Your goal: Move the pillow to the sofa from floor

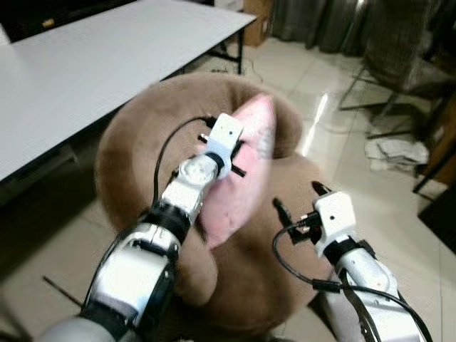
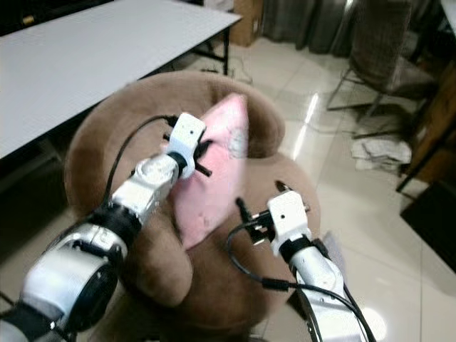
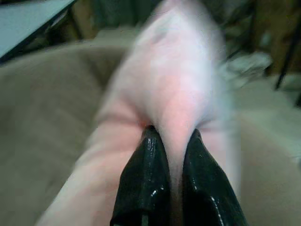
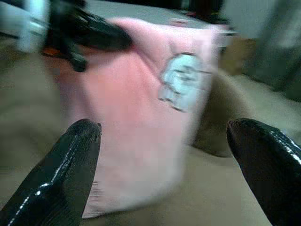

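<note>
Left gripper (image 3: pixel 171 141) outstretched, pinching pink pillow (image 1: pixel 246 171) over brown sofa (image 1: pixel 135 142); right gripper (image 4: pixel 164 141) raised, fingers spread wide.

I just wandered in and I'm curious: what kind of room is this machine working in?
Probably a living or common room, though it could be a lab mock-up. A round brown sofa chair holds a pink pillow, a long white table stands beside it, and the floor is glossy tile.
</note>
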Motion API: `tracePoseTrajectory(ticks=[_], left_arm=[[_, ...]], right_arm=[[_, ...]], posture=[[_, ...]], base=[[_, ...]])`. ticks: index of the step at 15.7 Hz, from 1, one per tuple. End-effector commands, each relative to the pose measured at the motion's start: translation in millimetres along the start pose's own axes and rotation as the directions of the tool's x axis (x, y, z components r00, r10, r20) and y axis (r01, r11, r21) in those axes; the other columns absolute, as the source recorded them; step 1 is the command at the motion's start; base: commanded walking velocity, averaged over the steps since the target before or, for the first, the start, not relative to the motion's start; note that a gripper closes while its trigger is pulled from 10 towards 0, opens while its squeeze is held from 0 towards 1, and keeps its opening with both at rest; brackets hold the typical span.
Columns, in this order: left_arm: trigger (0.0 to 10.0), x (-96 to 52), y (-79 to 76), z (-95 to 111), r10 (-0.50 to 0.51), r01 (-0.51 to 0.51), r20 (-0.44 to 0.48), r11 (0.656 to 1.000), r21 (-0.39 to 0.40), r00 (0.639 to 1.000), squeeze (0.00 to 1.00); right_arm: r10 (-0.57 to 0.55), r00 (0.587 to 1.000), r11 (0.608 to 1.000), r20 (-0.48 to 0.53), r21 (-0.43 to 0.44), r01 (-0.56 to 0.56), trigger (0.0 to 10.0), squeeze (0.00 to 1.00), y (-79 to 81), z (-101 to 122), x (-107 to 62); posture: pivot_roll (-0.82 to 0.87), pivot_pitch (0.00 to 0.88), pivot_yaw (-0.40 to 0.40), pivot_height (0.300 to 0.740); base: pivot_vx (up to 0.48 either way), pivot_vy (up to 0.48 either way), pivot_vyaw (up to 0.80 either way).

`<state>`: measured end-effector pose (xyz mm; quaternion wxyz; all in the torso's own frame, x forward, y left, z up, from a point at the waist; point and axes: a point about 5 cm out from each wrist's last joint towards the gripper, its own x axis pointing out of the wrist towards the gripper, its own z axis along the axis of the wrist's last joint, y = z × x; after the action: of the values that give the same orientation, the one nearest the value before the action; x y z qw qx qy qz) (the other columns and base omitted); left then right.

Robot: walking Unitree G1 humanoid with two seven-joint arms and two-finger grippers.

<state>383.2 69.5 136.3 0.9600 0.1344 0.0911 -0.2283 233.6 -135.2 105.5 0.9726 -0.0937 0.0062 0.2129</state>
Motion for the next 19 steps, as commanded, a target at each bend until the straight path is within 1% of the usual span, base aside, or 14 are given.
tracePoseTrajectory(ticks=[1, 2, 3, 4, 5, 7, 8, 9, 11, 13, 15, 16, 18, 19], left_arm=[[10.0, -0.5, 0.4, -9, 0.009, -0.008, -0.051, 1.000, 0.007, 0.999, 0.00], [10.0, -2.1, 1.2, -21, 0.046, -0.046, -0.111, 0.999, 0.003, 0.993, 0.00], [10.0, -5.1, 2.3, -38, 0.081, -0.088, -0.198, 0.996, -0.028, 0.977, 0.00], [10.0, -8.9, 7.5, -50, 0.130, -0.148, -0.247, 0.987, -0.057, 0.960, 0.00], [10.0, -12.6, 14.7, -58, 0.186, -0.216, -0.290, 0.973, -0.076, 0.939, 0.00], [10.0, -17.4, 25.0, -65, 0.234, -0.274, -0.335, 0.959, -0.076, 0.913, 0.00], [10.0, -19.9, 35.2, -64, 0.248, -0.298, -0.333, 0.949, -0.106, 0.910, 0.71], [10.0, -20.4, 37.9, -63, 0.258, -0.307, -0.330, 0.946, -0.107, 0.908, 1.00], [10.0, -19.5, 48.5, -52, 0.301, -0.342, -0.276, 0.933, -0.112, 0.913, 1.00], [10.0, -17.0, 54.4, -36, 0.337, -0.358, -0.175, 0.928, -0.105, 0.925, 1.00], [10.0, -18.5, 61.9, -28, 0.393, -0.401, -0.111, 0.914, -0.059, 0.913, 1.00], [10.0, -22.0, 71.1, -24, 0.446, -0.448, -0.063, 0.893, -0.034, 0.893, 1.00], [10.0, -26.5, 82.3, -18, 0.496, -0.496, -0.012, 0.867, -0.045, 0.868, 1.00], [10.0, -27.8, 86.0, -15, 0.488, -0.487, 0.003, 0.870, -0.084, 0.873, 1.00]], right_arm=[[0.052, 0.999, 0.999, -0.004, 0.015, -0.052, 10.0, 0.00, 6.1, 0, -3.1], [0.093, 0.996, 0.995, -0.010, 0.020, -0.093, 10.0, 0.00, 9.1, -1, -6.5], [0.151, 0.988, 0.988, -0.018, 0.025, -0.151, 10.0, 0.00, 13.3, -1, -10.9], [0.184, 0.983, 0.983, -0.027, 0.019, -0.184, 10.0, 0.00, 14.8, -2, -12.6], [0.206, 0.978, 0.979, -0.034, 0.012, -0.206, 10.0, 0.00, 15.6, -2, -13.4], [0.234, 0.972, 0.972, -0.037, 0.012, -0.233, 10.0, 0.00, 16.7, -2, -14.3], [0.248, 0.968, 0.969, -0.038, 0.019, -0.247, 10.0, 0.00, 16.0, -3, -15.5], [0.250, 0.968, 0.968, -0.039, 0.021, -0.249, 10.0, 0.00, 15.7, -3, -15.7], [0.245, 0.969, 0.969, -0.036, 0.025, -0.245, 10.0, 0.00, 13.5, -2, -16.4], [0.229, 0.973, 0.973, -0.033, 0.024, -0.228, 10.0, 0.00, 11.5, -3, -16.6], [0.214, 0.977, 0.977, -0.028, 0.024, -0.213, 10.0, 0.00, 9.8, -3, -15.4], [0.195, 0.981, 0.981, -0.018, 0.019, -0.194, 10.0, 0.00, 7.7, -1, -13.8], [0.178, 0.984, 0.984, -0.008, 0.020, -0.178, 10.0, 0.00, 5.8, 0, -12.7], [0.155, 0.988, 0.988, 0.001, 0.015, -0.155, 10.0, 0.00, 4.3, 2, -12.4]], posture=[[0.01, 0.082, 0.015, 0.740], [0.01, 0.087, 0.018, 0.740], [0.01, 0.093, 0.018, 0.740], [0.01, 0.098, 0.021, 0.740], [0.01, 0.100, 0.024, 0.740], [0.01, 0.103, 0.026, 0.740], [0.01, 0.104, 0.029, 0.740], [0.01, 0.104, 0.029, 0.740], [0.00, 0.105, 0.033, 0.740], [0.00, 0.106, 0.033, 0.740], [0.01, 0.101, 0.031, 0.740], [0.00, 0.100, 0.032, 0.740], [0.00, 0.092, 0.032, 0.740], [0.00, 0.090, 0.033, 0.740]], base=[[0.000, 0.000, 0.00], [0.000, 0.000, 0.00], [0.000, 0.000, 0.00], [0.000, 0.000, 0.00], [0.000, 0.000, 0.00], [0.000, 0.000, 0.00], [0.000, 0.000, 0.00], [0.000, 0.000, 0.00], [0.000, 0.000, 0.00], [0.000, 0.000, 0.00], [0.000, 0.000, 0.00], [0.000, 0.000, 0.00], [0.000, 0.000, 0.00], [0.000, 0.000, 0.00]])
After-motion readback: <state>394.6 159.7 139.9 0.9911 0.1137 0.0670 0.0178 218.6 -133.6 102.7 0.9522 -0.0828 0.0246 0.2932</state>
